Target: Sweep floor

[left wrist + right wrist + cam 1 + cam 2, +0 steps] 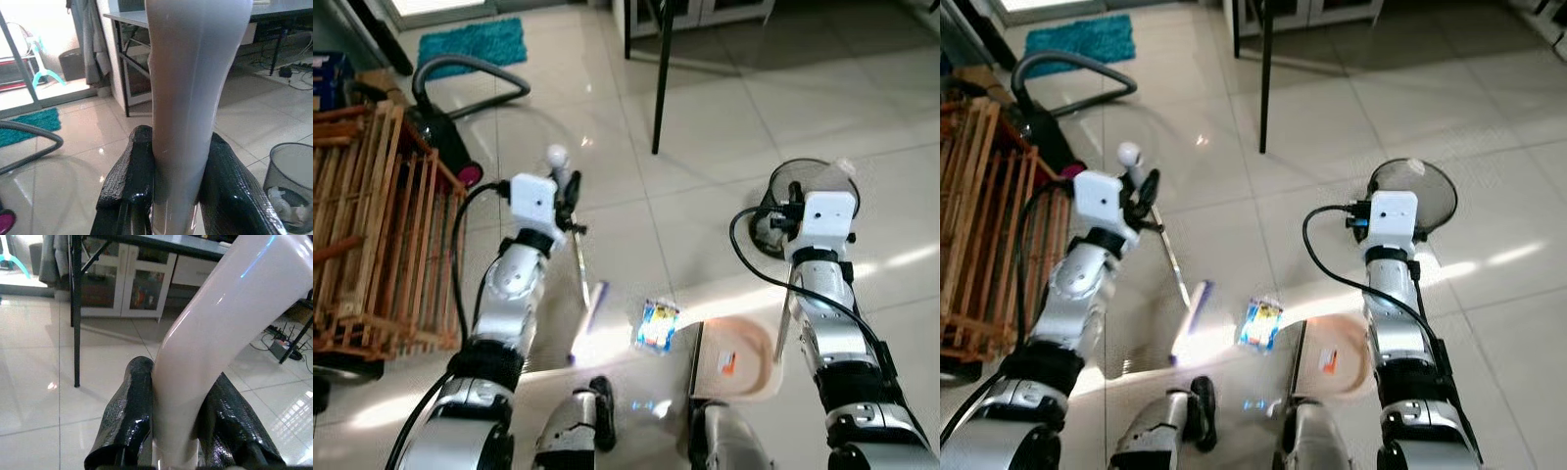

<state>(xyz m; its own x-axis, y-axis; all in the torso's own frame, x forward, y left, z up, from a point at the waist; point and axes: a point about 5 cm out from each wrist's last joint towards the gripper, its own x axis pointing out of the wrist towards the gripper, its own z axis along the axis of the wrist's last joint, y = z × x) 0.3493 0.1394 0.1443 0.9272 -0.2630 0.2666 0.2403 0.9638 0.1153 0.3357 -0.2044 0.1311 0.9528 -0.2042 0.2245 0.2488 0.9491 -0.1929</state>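
My left gripper (180, 139) is shut on the pale handle of a broom (188, 73). In the left eye view its white knob (557, 155) stands above the left gripper (570, 193), and a thin rod runs down to the purple-and-white broom head (588, 315) on the tiles. My right gripper (181, 372) is shut on the cream handle of a dustpan (220, 308). The beige dustpan (749, 360) rests on the floor near my feet. A blue-and-yellow snack wrapper (656, 325) lies on the tiles between broom head and dustpan.
A black wire bin (815, 188) holding crumpled paper stands beside my right arm. A wooden slatted rack (362, 225) is close on the left, with a vacuum cleaner (445, 132) and its hose (470, 64) behind it. A black table leg (661, 78) and a teal mat (475, 41) lie ahead.
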